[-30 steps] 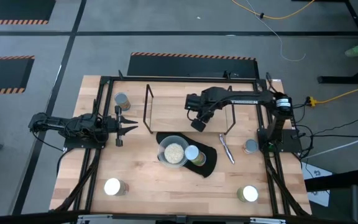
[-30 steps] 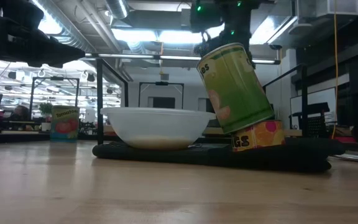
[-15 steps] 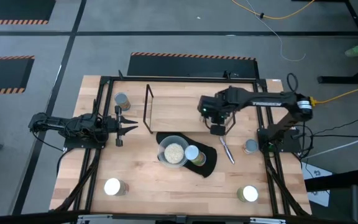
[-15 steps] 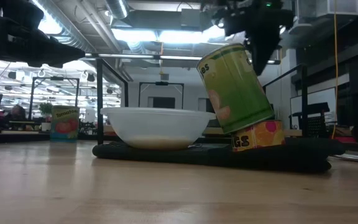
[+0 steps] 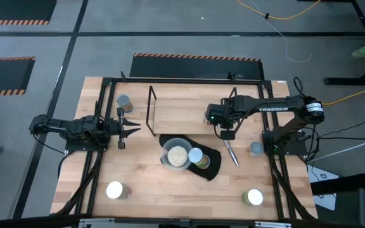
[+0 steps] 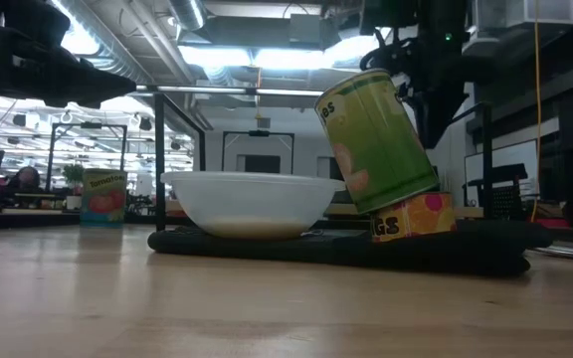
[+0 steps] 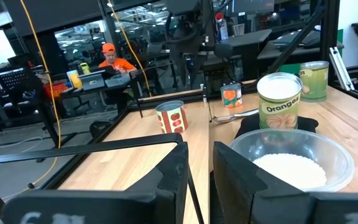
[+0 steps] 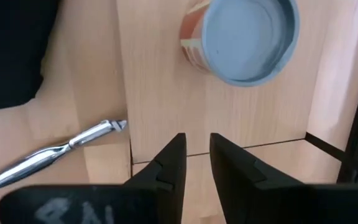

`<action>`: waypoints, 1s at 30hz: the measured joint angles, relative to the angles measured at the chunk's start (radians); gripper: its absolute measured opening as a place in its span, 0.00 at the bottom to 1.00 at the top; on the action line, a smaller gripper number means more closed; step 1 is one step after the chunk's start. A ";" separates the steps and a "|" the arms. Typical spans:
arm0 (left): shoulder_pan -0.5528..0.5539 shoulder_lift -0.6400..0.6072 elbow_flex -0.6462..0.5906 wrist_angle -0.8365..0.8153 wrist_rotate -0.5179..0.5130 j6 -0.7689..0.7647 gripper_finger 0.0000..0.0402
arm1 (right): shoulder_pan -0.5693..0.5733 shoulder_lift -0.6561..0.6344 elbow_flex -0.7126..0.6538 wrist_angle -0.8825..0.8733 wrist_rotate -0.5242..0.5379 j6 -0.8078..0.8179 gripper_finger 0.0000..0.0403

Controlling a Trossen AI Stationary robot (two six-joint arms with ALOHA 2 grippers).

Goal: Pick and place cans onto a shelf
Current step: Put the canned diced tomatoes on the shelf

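Reaching my right hand, fingers nearly together and empty, toward the grey-topped can by the desk's right edge; next I judge: spread, descend, grip, carry to the shelf.

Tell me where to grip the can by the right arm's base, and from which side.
Grip the can across its round side wall, coming straight down from above. It stands upright with its flat blue-grey top facing up, and bare wood surrounds it, apart from the frame rail beside it. The right gripper already points down nearby.
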 joint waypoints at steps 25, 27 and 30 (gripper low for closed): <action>0.000 0.000 0.000 0.000 0.000 0.000 0.17 | -0.058 0.007 0.000 0.118 -0.057 -0.146 0.19; 0.000 0.000 0.000 0.000 0.000 0.000 0.17 | -0.057 0.007 0.000 0.118 -0.055 -0.196 0.19; 0.000 0.000 0.000 0.000 0.000 0.000 0.17 | -0.063 0.007 0.000 0.118 -0.054 -0.255 0.19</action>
